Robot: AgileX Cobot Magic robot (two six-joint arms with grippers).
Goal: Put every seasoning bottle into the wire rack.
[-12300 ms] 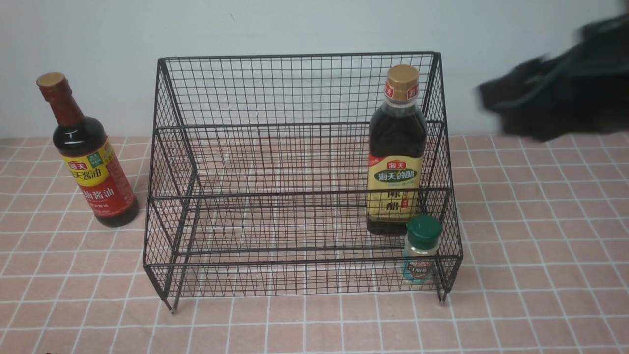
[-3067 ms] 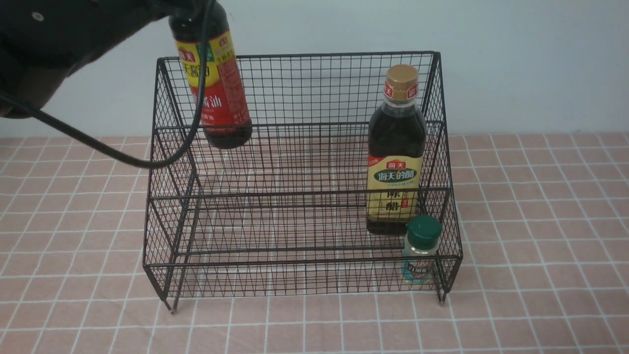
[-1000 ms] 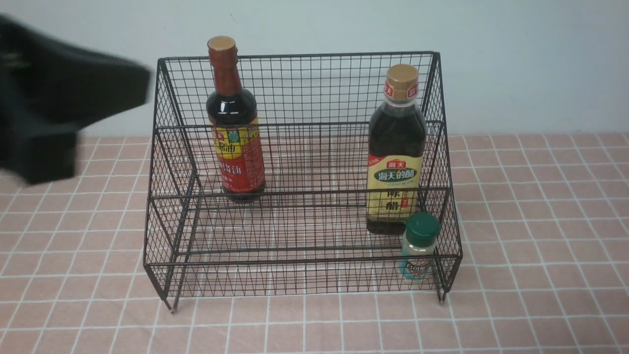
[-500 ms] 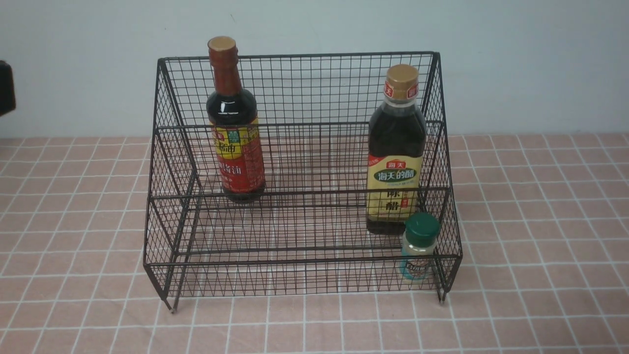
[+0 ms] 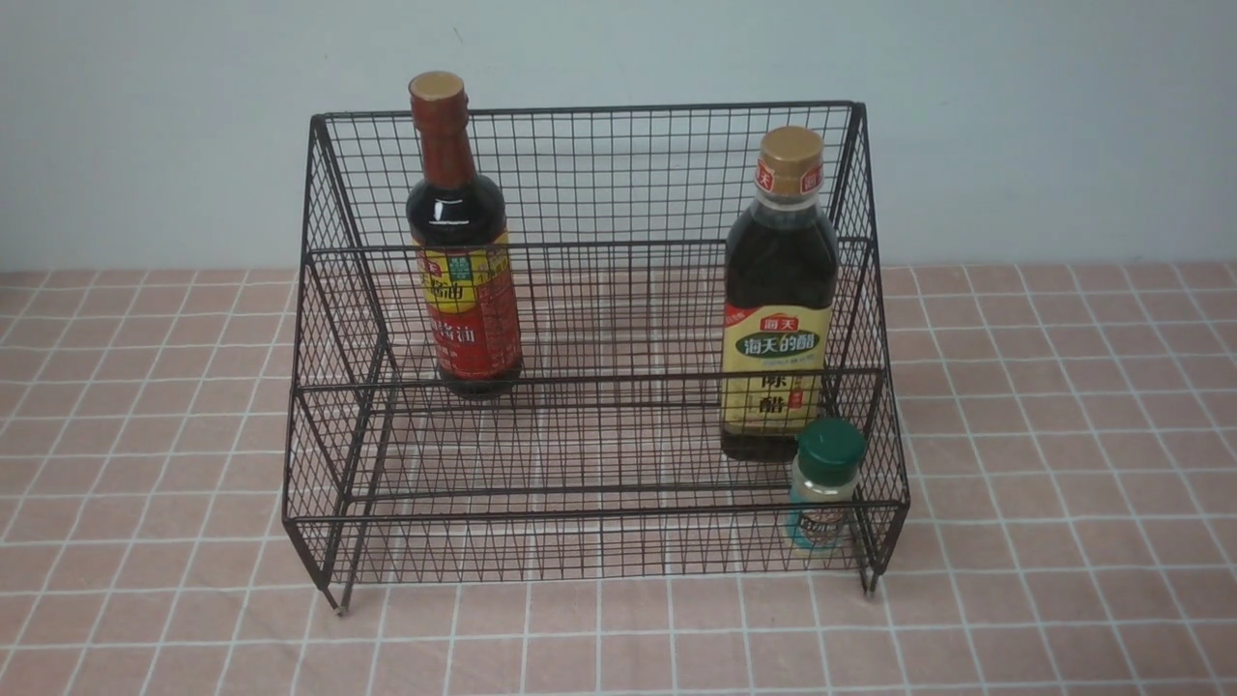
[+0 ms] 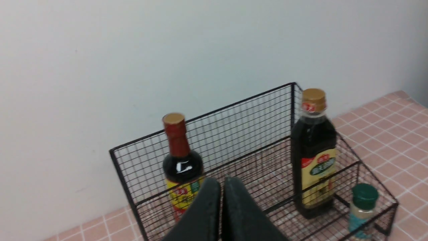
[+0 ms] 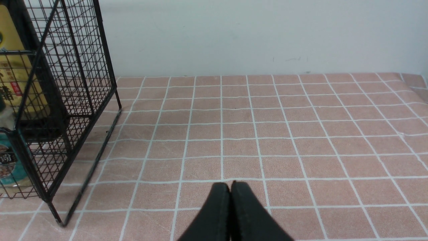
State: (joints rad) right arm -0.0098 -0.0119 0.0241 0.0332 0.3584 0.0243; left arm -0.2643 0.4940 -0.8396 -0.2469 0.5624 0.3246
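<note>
Three seasoning bottles are standing in the black wire-mesh rack point(image 5: 594, 319); left gripper point(image 6: 221, 187) and right gripper point(image 7: 230, 189) are both pressed together, empty.

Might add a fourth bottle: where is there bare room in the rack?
Wire rack: lower tier bare left of the square bottle and shaker; upper tier bare right of the red-necked bottle. Right corner is crowded.

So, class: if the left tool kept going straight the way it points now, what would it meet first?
Most likely the wall behind the black wire-mesh rack just beyond the shut left tool; depth is hard to judge from this view.
</note>
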